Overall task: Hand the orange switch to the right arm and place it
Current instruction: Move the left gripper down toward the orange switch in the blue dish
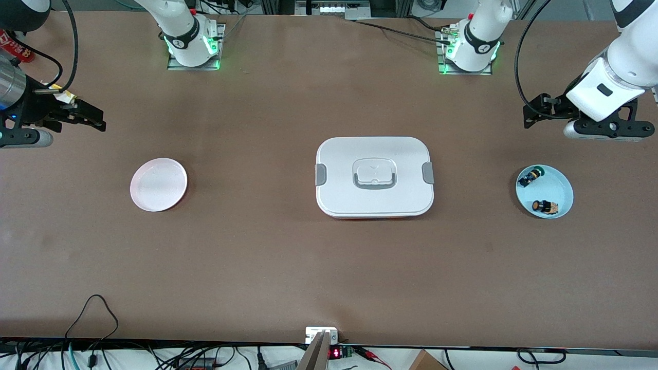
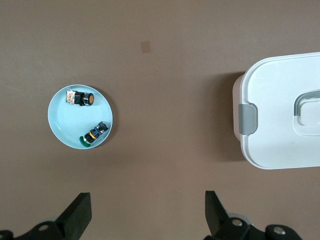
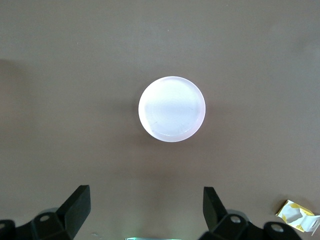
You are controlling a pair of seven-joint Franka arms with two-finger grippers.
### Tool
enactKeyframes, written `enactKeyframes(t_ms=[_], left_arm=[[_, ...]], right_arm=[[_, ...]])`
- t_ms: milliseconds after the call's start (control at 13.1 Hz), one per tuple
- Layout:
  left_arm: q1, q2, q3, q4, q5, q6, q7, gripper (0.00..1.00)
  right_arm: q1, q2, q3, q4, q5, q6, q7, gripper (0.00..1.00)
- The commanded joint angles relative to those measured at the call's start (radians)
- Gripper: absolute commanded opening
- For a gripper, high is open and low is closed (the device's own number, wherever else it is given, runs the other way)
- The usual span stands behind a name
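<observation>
Front view: the orange switch [image 1: 545, 206] lies in the blue dish [image 1: 563, 186], untouched, at the left arm's end.
Your left gripper [image 1: 534, 114] and right gripper [image 1: 85, 117] hang open; you risk grabbing the green-tipped switch [image 1: 529, 177], farther back.

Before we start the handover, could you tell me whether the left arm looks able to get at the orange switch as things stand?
Probably yes: the orange switch lies uncovered in the blue dish, beside the green-tipped switch; the open left gripper hangs nearby.
</observation>
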Motion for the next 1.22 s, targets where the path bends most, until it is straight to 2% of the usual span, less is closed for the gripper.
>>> enactKeyframes(t_ms=[0, 1142], left_arm=[[0.009, 0.018, 0.000, 0.034, -0.017, -0.016, 0.007, 1.00], [0.025, 0.017, 0.006, 0.034, -0.017, -0.041, 0.006, 1.00]], right_arm=[[-0.001, 0.010, 0.002, 0.027, 0.010, -0.025, 0.002, 1.00], [-0.001, 0.079, 0.002, 0.020, 0.011, -0.075, 0.002, 1.00]])
